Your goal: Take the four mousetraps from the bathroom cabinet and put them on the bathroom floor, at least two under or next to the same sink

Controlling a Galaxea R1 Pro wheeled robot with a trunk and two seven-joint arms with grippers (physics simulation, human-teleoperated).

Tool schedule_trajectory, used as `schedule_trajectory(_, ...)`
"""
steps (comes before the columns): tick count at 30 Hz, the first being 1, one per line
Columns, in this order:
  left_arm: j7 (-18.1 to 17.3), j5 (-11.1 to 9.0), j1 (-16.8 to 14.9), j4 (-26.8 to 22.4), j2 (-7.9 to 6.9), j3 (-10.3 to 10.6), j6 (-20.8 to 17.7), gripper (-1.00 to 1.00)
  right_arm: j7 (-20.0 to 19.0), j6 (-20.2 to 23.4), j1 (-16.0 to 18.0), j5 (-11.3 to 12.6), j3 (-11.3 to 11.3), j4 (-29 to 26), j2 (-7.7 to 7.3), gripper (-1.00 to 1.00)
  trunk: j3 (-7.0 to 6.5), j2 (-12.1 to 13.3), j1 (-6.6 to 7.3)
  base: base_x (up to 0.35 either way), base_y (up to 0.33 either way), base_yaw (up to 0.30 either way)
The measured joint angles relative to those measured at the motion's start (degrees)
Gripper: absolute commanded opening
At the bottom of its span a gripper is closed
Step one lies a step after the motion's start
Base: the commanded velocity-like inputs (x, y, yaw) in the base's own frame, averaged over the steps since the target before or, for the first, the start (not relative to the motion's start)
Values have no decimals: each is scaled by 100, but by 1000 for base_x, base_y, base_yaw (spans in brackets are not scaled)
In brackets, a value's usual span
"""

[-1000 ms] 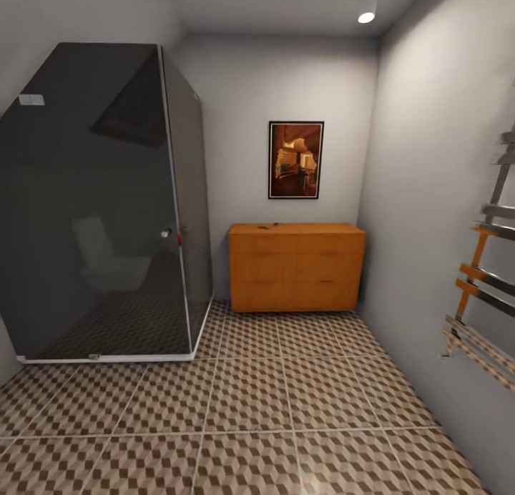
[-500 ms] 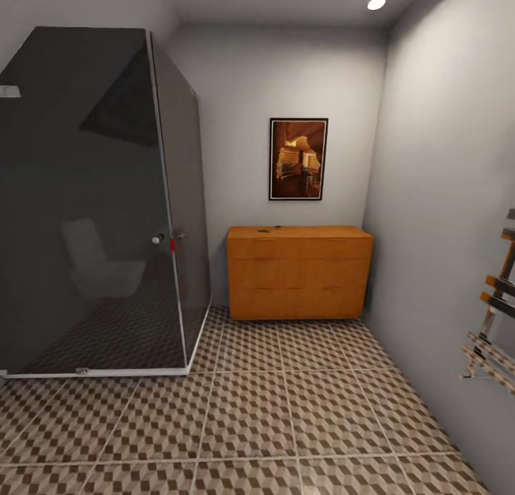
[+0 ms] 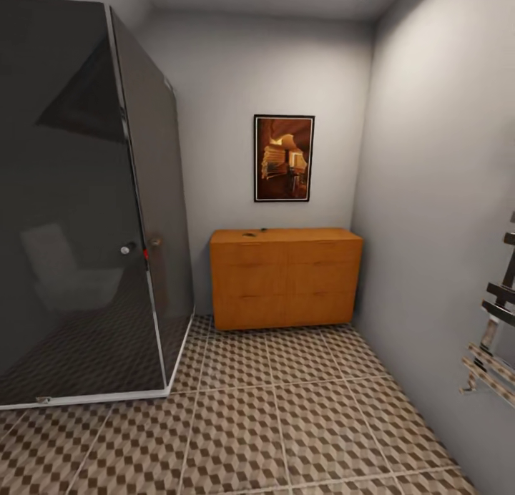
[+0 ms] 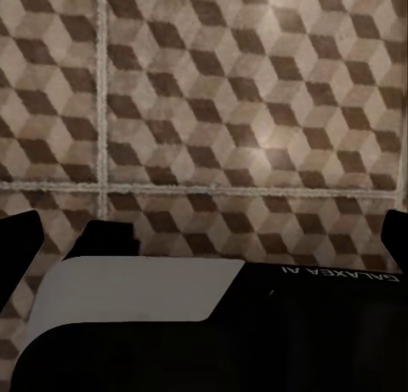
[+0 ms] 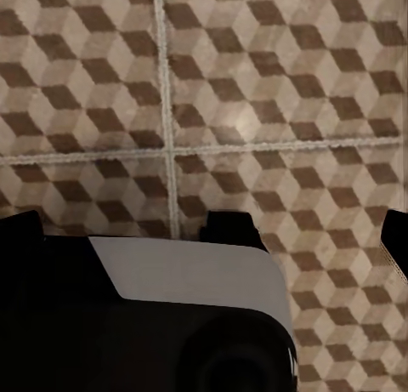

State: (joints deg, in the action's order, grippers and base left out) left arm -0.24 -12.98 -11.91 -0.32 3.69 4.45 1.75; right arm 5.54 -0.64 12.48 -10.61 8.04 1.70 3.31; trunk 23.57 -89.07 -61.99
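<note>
The orange-brown wooden cabinet (image 3: 286, 277) stands against the far wall under a framed picture, its drawers shut. Two small dark things (image 3: 249, 233) lie on its top near the left end, too small to tell whether they are mousetraps. The cube-patterned bathroom floor (image 3: 286, 409) stretches from me to the cabinet. The bathroom sink is out of view. My left gripper (image 4: 212, 239) is open over the tiles, with dark fingertips (image 4: 17, 247) far apart and nothing between them. My right gripper (image 5: 212, 239) is open the same way, above a grout crossing.
A dark glass shower cabin (image 3: 79, 216) takes up the left side, its base rail on the floor. A chrome towel rail (image 3: 497, 337) juts from the right wall. The framed picture (image 3: 284, 157) hangs above the cabinet. Open tiles run between shower and right wall.
The whole head view has shifted: the camera has come forward, so the shower looms larger at the left and the cabinet sits slightly lower and further left in the picture. The things themselves have not moved.
</note>
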Motion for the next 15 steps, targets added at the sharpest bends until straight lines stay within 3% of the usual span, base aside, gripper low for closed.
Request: schedule_trajectory(15, 0, 0, 0, -1, 0, 0, 6, 100, 0, 2, 0, -2, 1, 1, -5, 100, 0, 0, 0, 323, 0, -10)
